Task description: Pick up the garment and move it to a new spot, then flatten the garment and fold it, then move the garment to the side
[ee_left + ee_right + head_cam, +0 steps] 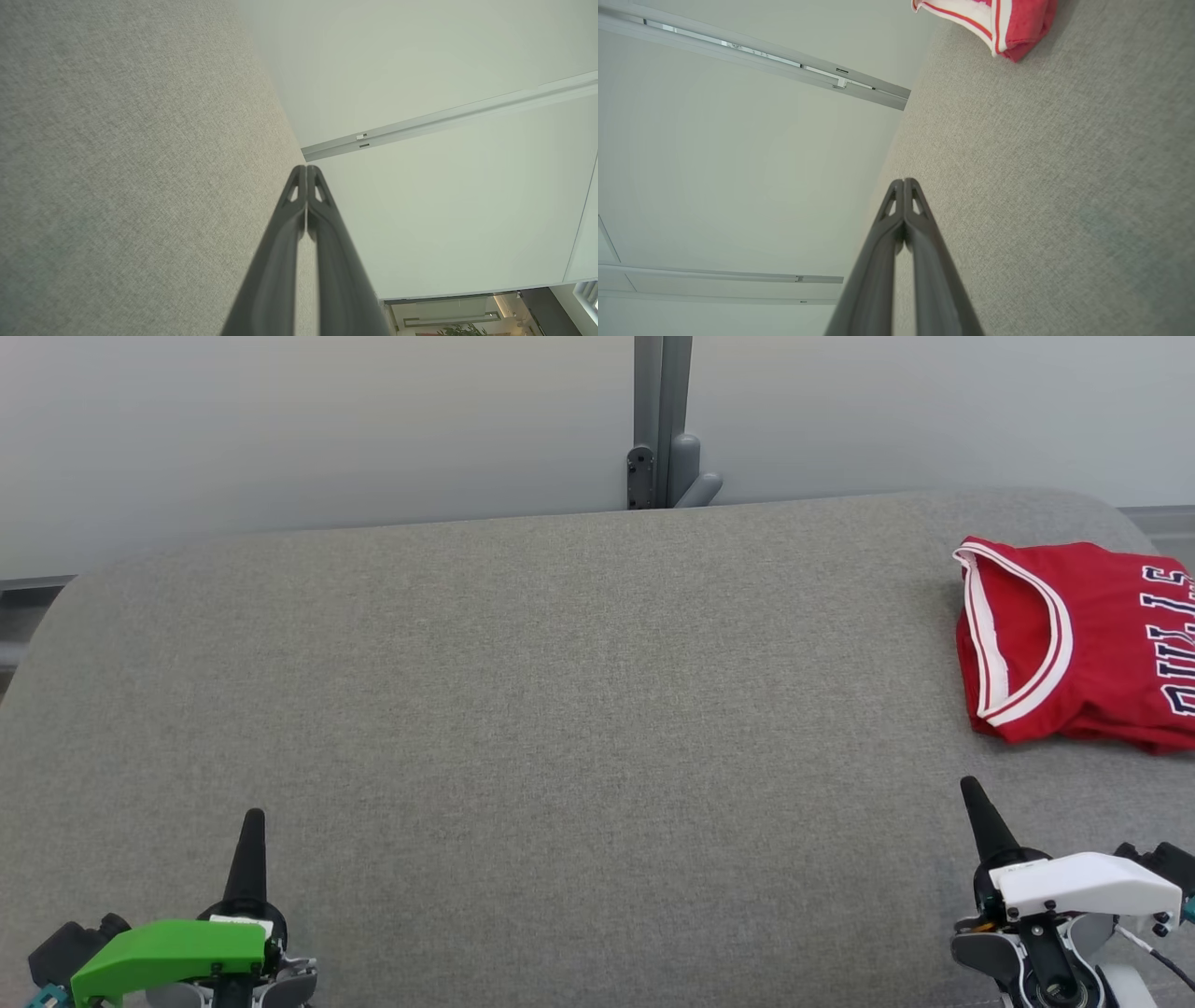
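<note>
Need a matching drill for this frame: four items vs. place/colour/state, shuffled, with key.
Items:
1. left gripper
2. right gripper
3. red jersey
4. grey post

Descriptions:
A. folded, far right of the grey fabric surface
B. white cover, shut, lower right
C. behind the surface, top centre
D. green cover, shut, lower left

Pairs: 1-D, 2-B, 3-A, 4-C

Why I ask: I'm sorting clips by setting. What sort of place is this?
Probably an indoor lab or office test space: a grey fabric-covered worktop, plain pale partition panels joined by a metal post, and one folded red jersey laid out.
</note>
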Controlling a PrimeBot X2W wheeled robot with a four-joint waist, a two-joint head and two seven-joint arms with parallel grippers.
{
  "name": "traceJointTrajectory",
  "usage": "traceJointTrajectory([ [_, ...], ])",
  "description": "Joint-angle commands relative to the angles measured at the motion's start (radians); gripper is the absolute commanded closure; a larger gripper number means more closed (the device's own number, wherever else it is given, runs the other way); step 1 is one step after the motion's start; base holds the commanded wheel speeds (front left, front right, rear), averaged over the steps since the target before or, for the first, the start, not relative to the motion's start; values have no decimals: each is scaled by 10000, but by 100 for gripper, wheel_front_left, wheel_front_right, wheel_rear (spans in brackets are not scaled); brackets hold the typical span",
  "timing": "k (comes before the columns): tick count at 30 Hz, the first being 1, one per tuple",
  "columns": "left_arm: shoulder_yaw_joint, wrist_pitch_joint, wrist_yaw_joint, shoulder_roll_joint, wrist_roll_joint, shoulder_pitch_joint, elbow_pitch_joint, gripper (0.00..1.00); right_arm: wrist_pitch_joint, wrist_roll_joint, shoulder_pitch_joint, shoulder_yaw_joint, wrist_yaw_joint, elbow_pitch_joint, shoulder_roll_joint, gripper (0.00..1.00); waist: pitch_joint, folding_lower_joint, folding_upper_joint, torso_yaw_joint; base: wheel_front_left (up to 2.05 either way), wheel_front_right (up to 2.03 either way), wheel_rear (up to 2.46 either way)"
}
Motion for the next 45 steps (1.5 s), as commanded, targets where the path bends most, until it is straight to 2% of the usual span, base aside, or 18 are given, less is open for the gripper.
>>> traceJointTrajectory([
  [1, 64, 85, -70, 83, -279, -254, -86, 100, 93, 348, -217, -52, 3, -117, -25, 100, 5, 0, -1, 4, 0, 0, 0],
  [45, 263, 899, -88, 104, -3191, -773, -149, 100, 896, 3676, -529, -239, 2, -315, 39, 100, 104, 0, -1, 82, 0, 0, 0],
])
